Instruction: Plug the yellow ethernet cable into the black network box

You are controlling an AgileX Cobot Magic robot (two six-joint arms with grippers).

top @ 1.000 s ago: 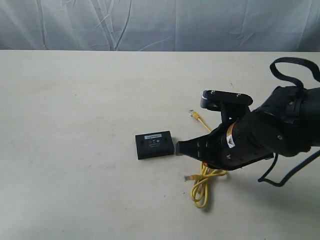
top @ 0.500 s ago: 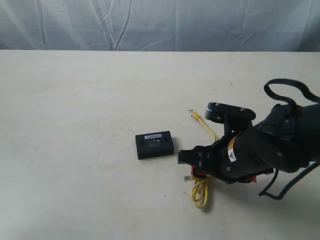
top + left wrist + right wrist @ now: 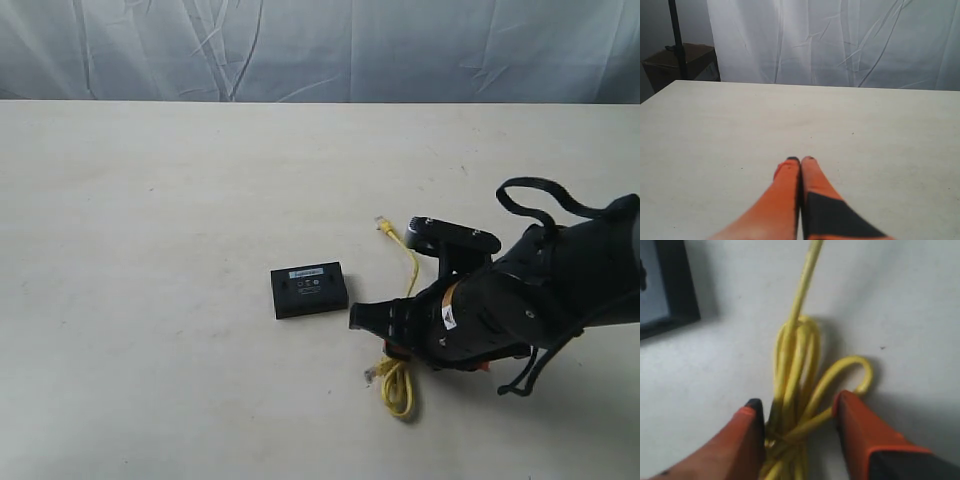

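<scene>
Pale matte surface (image 3: pixel 150 200): wide bare room toward left and far edges; items sit right of centre, toward the near edge.
Right claw (image 3: pixel 797 405), orange-fingered: spread, straddling the cable's bunched loops, not clamped.
Left claw (image 3: pixel 800 160): pressed together above bare surface.
Small flat black plastic network box (image 3: pixel 310 289): lies flat, label up.
Thin bright-yellow ethernet cable (image 3: pixel 792 360): coiled near the box's right side, apart from it; one plug end trails toward the far edge.

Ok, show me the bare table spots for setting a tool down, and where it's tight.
Free: the table left of the box and the strip behind it toward the curtain. Crowded: right of the box, where the right gripper straddles the cable.
</scene>
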